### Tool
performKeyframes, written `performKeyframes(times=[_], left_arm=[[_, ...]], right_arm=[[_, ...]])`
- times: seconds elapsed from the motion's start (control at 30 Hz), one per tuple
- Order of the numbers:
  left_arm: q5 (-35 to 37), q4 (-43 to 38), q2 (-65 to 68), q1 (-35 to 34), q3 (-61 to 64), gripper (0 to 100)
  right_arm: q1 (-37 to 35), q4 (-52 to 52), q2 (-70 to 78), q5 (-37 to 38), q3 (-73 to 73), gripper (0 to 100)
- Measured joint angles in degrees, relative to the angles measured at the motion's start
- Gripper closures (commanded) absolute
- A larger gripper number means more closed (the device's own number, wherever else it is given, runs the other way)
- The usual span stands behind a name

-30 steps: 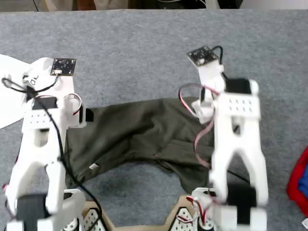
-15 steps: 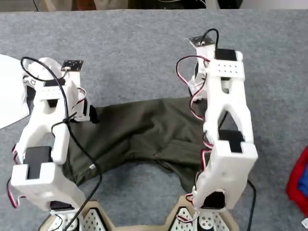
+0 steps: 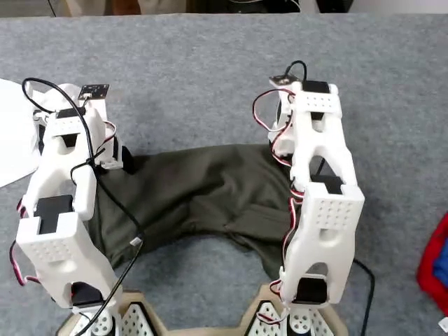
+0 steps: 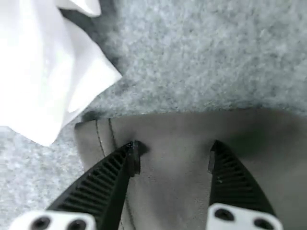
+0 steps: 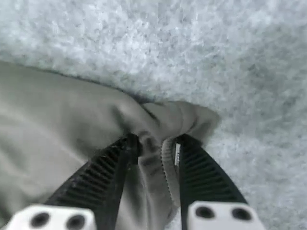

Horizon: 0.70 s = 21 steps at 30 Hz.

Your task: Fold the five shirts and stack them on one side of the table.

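An olive shirt (image 3: 203,196) lies rumpled in the middle of the grey table (image 3: 196,77), between my two arms. In the left wrist view my left gripper (image 4: 173,155) is open, with one finger on each side of a flat stretch of the olive shirt (image 4: 182,139) near its hemmed corner. My right gripper (image 5: 157,146) is part open around a bunched fold of the olive shirt (image 5: 62,120) at its far right edge. In the high view the left arm (image 3: 66,161) stands over the shirt's far left corner and the right arm (image 3: 315,154) over its far right corner.
A white shirt (image 3: 14,143) lies at the table's left edge, and this white cloth (image 4: 43,72) is close to my left gripper. A red and blue garment (image 3: 435,260) sits at the right edge. Bare grey table stretches beyond the olive shirt.
Both arms have stretched out away from their bases, bringing the grippers down at the olive shirt's far corners. The shirt itself has barely shifted.
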Motion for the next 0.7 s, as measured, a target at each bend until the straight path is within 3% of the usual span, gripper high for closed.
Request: performKeyframes(times=[0.4,0.7], left_arm=[[0.09,0.26,0.18,-3.34,-3.69,76],[0.09,0.53,7.47,-3.34,-9.23,76]], right_arm=[[0.88,-0.44,5.27,-0.09,-5.98,86.0],[0.97,-0.35,6.95,-0.09,-7.82,86.1]])
